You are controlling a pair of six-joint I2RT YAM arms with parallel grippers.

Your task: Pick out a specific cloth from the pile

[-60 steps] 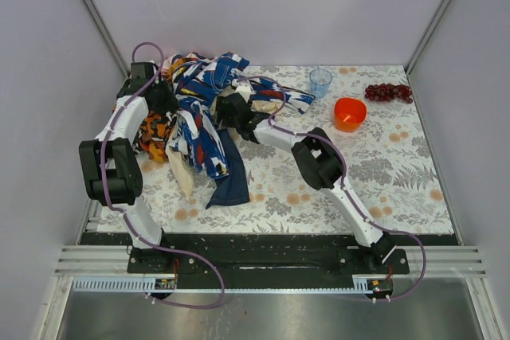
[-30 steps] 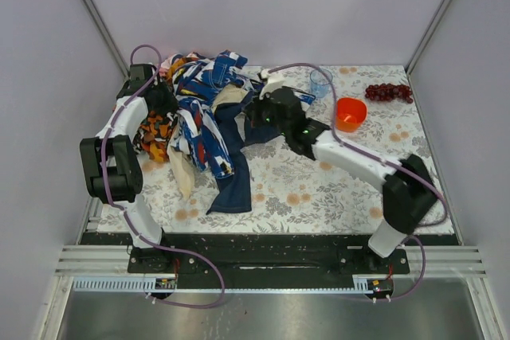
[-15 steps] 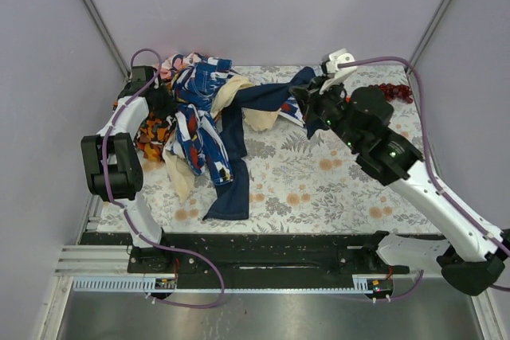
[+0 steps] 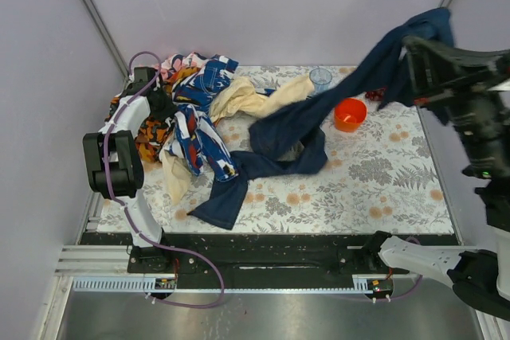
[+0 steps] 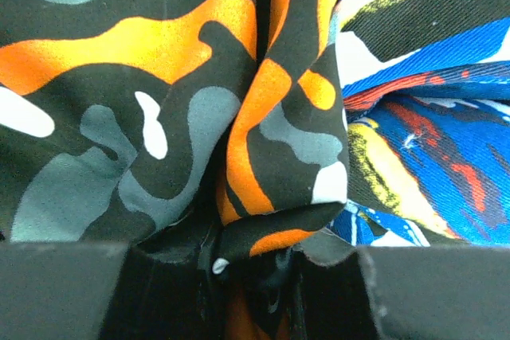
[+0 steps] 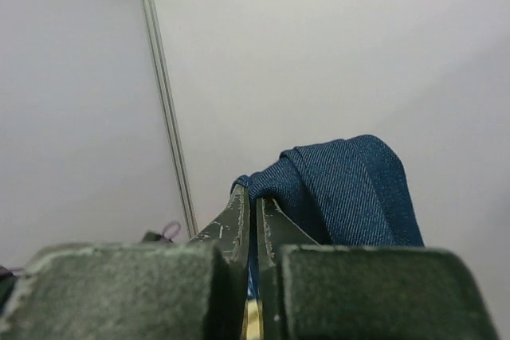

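While the right hand (image 6: 255, 209) hangs high at the far right with its fingers pressed together on a fold of the cloth (image 4: 296, 121), the navy denim trousers slope down from that grip toward the left. They pass just in front of the orange bowl (image 4: 349, 113) and the clear cup (image 4: 320, 79). The lower part lies on the surface (image 4: 382, 189), one leg reaching the near left, right beside the pile (image 4: 195, 109) and touching a cream piece (image 4: 239, 97).

Denim like this looks heavy for a cloth, limp, not slippery and not fragile. Being long, it will likely drag and may snag its neighbours. A thick seam, hem or waistband seems the surest place to pinch.

The left hand (image 5: 259, 264) is closed, apparently on a fold of the camouflage cloth (image 5: 159, 117), with the blue-and-white printed cloth (image 5: 430, 165) just to its right.

Only the top view shows the whole run of the trousers and where their tail meets the heap. Only the right wrist view shows the clamp itself, with denim bunched over the fingertips against the bare wall (image 6: 358, 53). In the top view, that grip is hidden by arm and cloth. The left wrist view gives the camouflage fold running down toward the jaws.
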